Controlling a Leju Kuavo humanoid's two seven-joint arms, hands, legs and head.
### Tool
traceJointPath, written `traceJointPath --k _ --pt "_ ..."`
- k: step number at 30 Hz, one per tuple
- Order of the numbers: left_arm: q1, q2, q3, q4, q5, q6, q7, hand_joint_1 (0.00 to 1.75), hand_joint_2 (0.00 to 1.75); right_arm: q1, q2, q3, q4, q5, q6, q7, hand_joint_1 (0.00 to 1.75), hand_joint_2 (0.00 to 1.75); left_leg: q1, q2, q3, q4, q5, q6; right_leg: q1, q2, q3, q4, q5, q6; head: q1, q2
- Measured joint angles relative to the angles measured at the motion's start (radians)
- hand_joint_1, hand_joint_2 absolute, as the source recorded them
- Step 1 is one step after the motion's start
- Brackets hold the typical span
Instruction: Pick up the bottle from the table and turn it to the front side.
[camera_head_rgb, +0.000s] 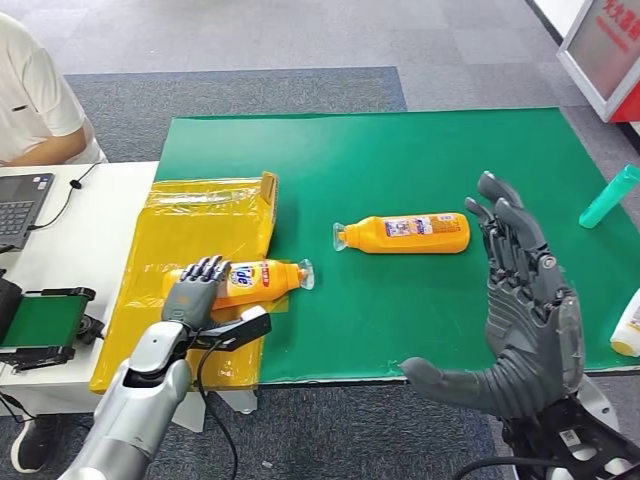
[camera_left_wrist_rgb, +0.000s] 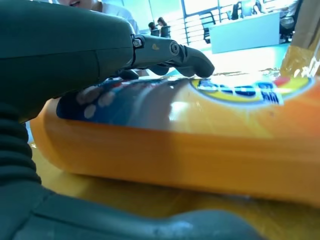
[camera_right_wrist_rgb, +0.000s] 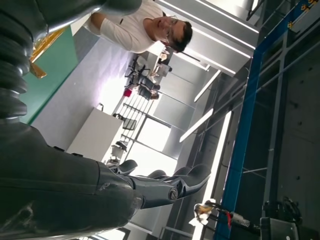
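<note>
Grasp step under way. Left hand (camera_head_rgb: 198, 288) rested fingers over orange bottle (camera_head_rgb: 253, 281), lying flat on yellow bag (camera_head_rgb: 196, 225) at table's (camera_head_rgb: 423, 160) 8 o'clock; firm grip unclear. Right hand (camera_head_rgb: 521, 310) spread, empty. Next, probably: close, lift, rotate label forward.

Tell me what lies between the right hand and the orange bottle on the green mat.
Nothing: in the head view only bare green mat separates the raised right hand from the bottle.

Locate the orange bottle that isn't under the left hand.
In the head view, the orange plastic bottle lies on its side mid-table on the green mat, cap pointing toward the yellow plastic sheet.
</note>
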Motion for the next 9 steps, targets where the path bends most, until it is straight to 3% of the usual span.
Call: traceJointPath --k 9 --pt "0.01 -0.026 0.058 -0.192 -0.002 0.096 0.011 0.0 0.0 0.016 0.0 -0.004 -0.002 0.013 -0.025 0.009 0.0 1.75 0.0 0.0 0.0 0.0 0.0 0.0 0.0 0.0 0.0 0.0 0.0 0.0 0.0 0.0"
